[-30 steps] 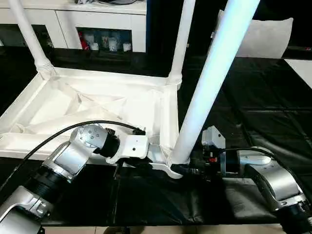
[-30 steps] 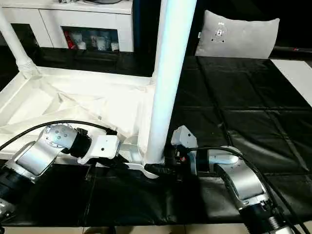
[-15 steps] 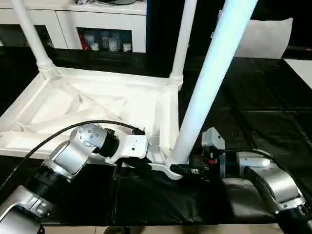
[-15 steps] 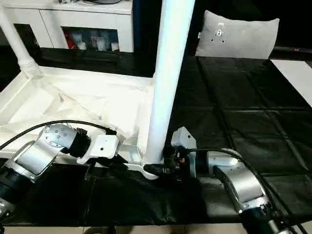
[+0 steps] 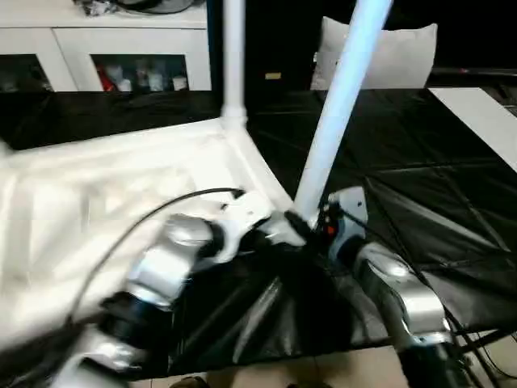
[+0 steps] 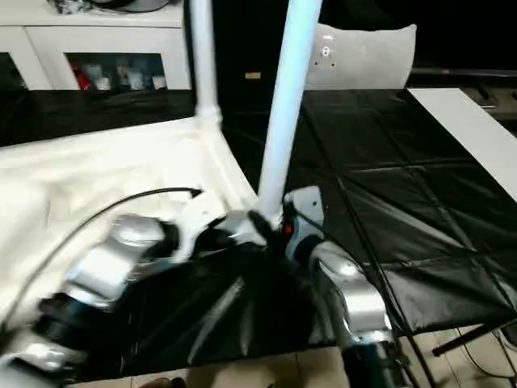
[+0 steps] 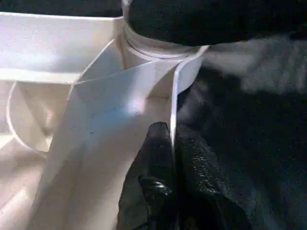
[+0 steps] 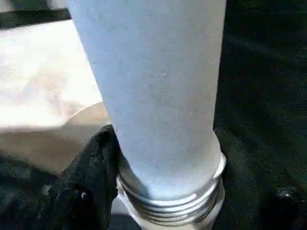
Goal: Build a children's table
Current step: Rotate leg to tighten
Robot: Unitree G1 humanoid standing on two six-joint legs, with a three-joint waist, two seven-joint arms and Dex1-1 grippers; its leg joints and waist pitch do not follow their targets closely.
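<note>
Children's table (image 5: 121, 186) lies upside down on black sheeting (image 5: 420, 178), ribbed underside up, occupying the left part of the head views. Two legs seen standing in its corner sockets: a far leg (image 5: 233, 56) and a near leg (image 5: 339, 113), the near one leaning to the right as it rises.

Left gripper (image 7: 171, 158): fingers pressed together on the thin side wall of the tabletop, one finger (image 7: 153, 163) on the inner face, the other on the outer, just beside the near corner socket.

Right gripper (image 8: 163, 182): at the base of the near leg, just above its threaded collar. One black finger (image 8: 91, 177) lies against the leg's side; the other finger is on the opposite side, so the jaws straddle the leg. A firm clamp cannot be confirmed.

Background: white cabinet (image 5: 121, 40) with glass-fronted shelf, pale cushion (image 5: 396, 52), flat white board (image 5: 477, 113) at the right edge.
</note>
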